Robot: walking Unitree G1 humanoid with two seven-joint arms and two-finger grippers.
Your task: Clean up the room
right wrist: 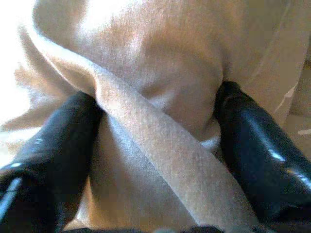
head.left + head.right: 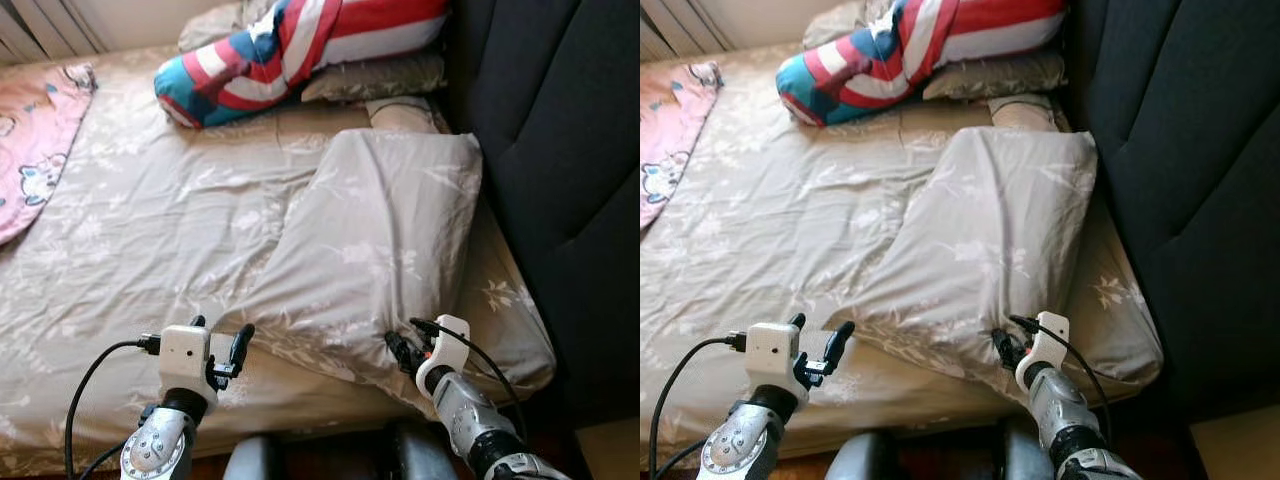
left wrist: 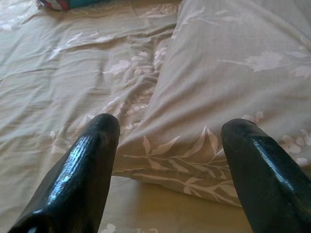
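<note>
Right now the right tool is clamped on the near edge of a large beige pillow w/ pale leaf print, fabric bunched between its two black fingers (wrist view shows a fold of cloth running across the gap). That pillow lies askew on the bed, its far end near the dark upholstered headboard, its near end hanging toward the bed's front edge. Left tool hovers over the beige floral sheet just beside the pillow's near-left corner, fingers spread wide & holding nothing; wrist view has the pillow's corner lying between them, not touching.

Further up the bed: a red, white & blue striped cushion resting on another beige pillow by the headboard. A pink cartoon-print blanket covers the bed's far-left corner, well apart from both tools.
</note>
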